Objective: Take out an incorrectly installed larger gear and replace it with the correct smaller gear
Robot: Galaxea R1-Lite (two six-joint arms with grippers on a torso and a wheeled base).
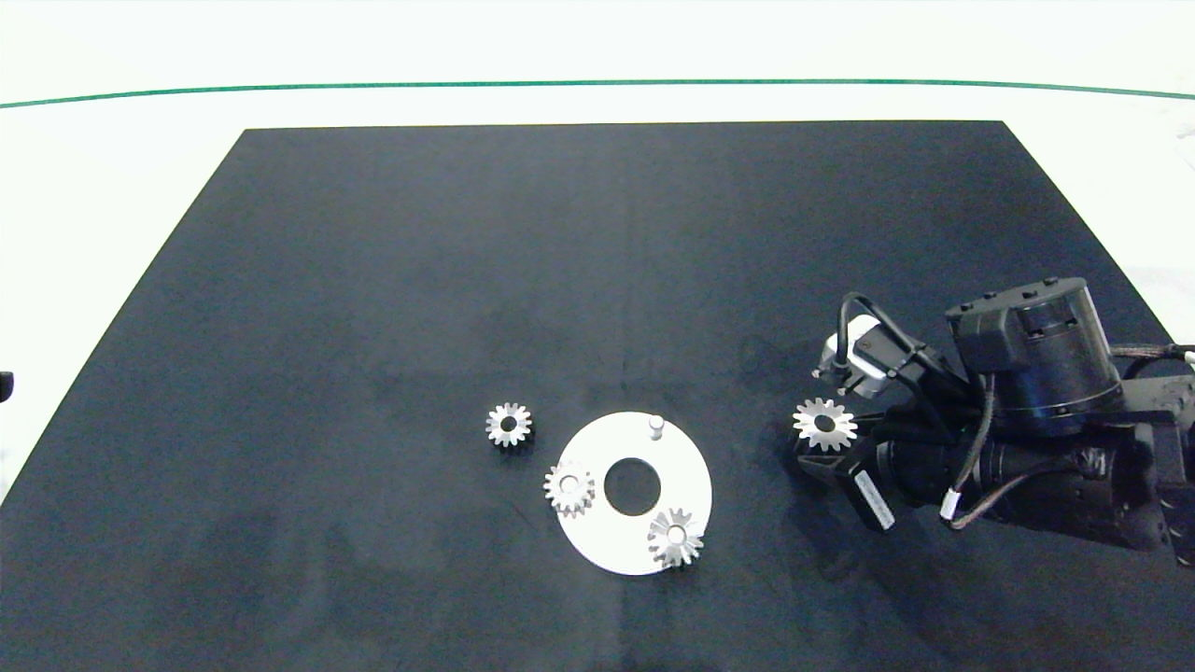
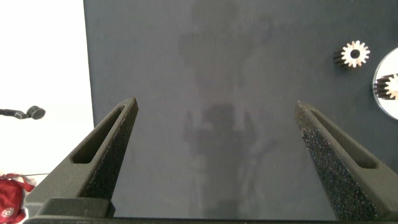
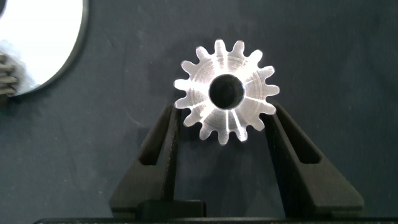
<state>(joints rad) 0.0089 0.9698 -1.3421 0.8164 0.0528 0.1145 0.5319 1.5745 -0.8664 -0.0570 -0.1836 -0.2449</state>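
My right claw (image 1: 810, 446) sits over the dark mat on the right side, well apart from the round silver metal plate (image 1: 597, 541). Its two grey fingers (image 3: 163, 155) pinch the larger gear (image 3: 225, 91), a shiny silver metal gear with long pointy teeth like a star and a dark hole in the middle. One finger presses each side of it, and the gear faces up with its hole showing.

My left claw (image 2: 214, 162) hangs over bare mat on the far left. Its fingers are spread wide with nothing between them.

The plate lies flat on the mat and has a big round hole in its middle. A short silver peg (image 1: 655, 426) stands up on its far edge with nothing on it. Two small silver gears sit on the plate, one at the left rim (image 1: 569, 489) and one at the near right rim (image 1: 674, 538).

The smaller gear (image 1: 509, 425), a small silver metal gear with short blunt teeth and a dark round hole, lies flat on the mat just left of the plate, not touching it.

The worktop (image 1: 121, 187) is white, and a big black mat (image 1: 560, 261) covers most of it. A thin green line (image 1: 373, 87) runs along the far side of the white top.
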